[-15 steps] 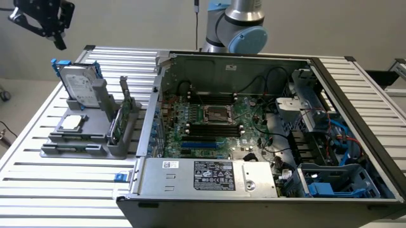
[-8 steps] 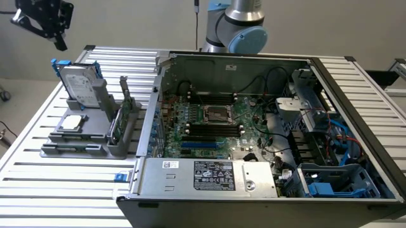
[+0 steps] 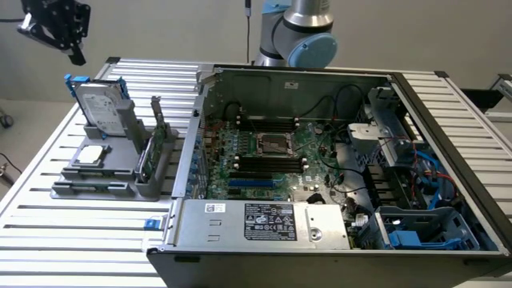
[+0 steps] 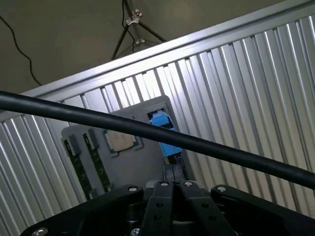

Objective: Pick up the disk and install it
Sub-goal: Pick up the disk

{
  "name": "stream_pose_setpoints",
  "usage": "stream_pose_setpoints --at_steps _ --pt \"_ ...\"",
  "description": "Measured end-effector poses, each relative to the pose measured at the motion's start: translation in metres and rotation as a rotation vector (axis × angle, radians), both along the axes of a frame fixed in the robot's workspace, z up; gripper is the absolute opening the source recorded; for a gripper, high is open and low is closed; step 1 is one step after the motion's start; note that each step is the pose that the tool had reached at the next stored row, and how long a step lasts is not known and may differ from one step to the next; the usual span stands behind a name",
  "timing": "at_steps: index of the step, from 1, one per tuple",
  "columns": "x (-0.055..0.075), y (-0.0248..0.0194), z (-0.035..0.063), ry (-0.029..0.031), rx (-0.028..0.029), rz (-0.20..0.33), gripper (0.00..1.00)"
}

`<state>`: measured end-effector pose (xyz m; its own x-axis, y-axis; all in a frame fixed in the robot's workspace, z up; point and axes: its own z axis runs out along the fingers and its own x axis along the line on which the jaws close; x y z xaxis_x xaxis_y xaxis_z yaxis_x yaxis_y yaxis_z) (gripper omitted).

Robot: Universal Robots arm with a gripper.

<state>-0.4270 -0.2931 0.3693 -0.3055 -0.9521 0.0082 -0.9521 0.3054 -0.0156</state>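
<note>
1. Exterior view, gripper position: the gripper (image 3: 74, 54) hangs in the air above the far corner of the slatted table (image 3: 48, 228), on the exterior view's left, clear of every object.
2. Jaw state: in the wrist view the two fingers (image 4: 160, 201) of the gripper (image 4: 174, 186) are pressed together, with no gap and nothing between them.
3. Disk location: the disk (image 3: 104, 107) stands on edge, leaning slightly, in the rear slot of the grey holder (image 3: 100, 183). The holder rests on the table beside the open computer case (image 3: 288, 84).
4. Disk relative to the jaws, exterior view: the disk lies below the gripper and a little toward the exterior view's right, well apart from the fingertips.
5. Disk relative to the jaws, wrist view: the disk (image 4: 165, 132), seen by its blue carrier edge, sits just ahead of the closed fingertips and roughly in line with them. There is no contact.
6. Obstruction: a black cable (image 4: 74, 115) crosses in front of the disk in the wrist view and covers part of the carrier.
7. Other holder contents: a small square chip (image 3: 90, 154) lies flat in front of the disk. A green circuit card (image 3: 157, 141) stands on edge on the side nearer the case.
</note>
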Motion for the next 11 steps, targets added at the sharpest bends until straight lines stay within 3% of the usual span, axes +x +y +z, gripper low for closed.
stream_pose_setpoints --at_steps 11 --pt "-0.0002 0.0 -0.0035 -0.0001 0.0005 0.176 0.11"
